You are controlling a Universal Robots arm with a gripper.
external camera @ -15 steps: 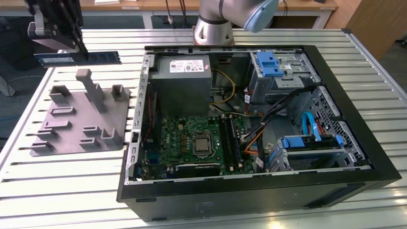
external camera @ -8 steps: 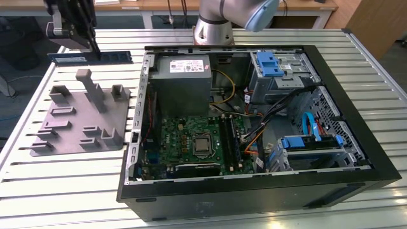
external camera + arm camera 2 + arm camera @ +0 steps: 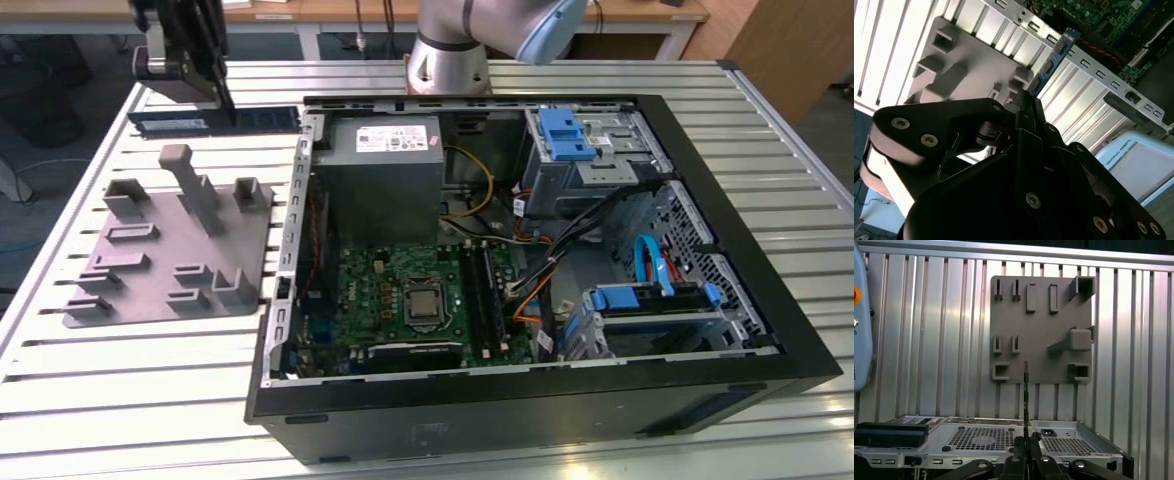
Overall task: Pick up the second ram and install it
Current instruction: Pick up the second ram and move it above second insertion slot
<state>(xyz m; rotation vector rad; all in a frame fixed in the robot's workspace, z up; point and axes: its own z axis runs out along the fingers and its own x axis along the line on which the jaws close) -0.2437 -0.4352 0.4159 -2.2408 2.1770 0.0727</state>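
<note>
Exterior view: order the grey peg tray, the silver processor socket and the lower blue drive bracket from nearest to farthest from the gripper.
From the gripper, jaws shut on the second ram:
1. Grey peg tray, on the table at the exterior view's left.
2. Silver processor socket, mid computer case.
3. Lower blue drive bracket, at the exterior view's right.

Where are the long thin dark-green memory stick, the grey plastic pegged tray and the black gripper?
Long thin dark-green memory stick point(image 3: 1052, 62): second wrist view, mid-length of its flat face.
Grey plastic pegged tray point(image 3: 1034, 337): first wrist view, bare flat base.
Black gripper point(image 3: 1027, 102): second wrist view, between fingertips shut on the stick.
</note>
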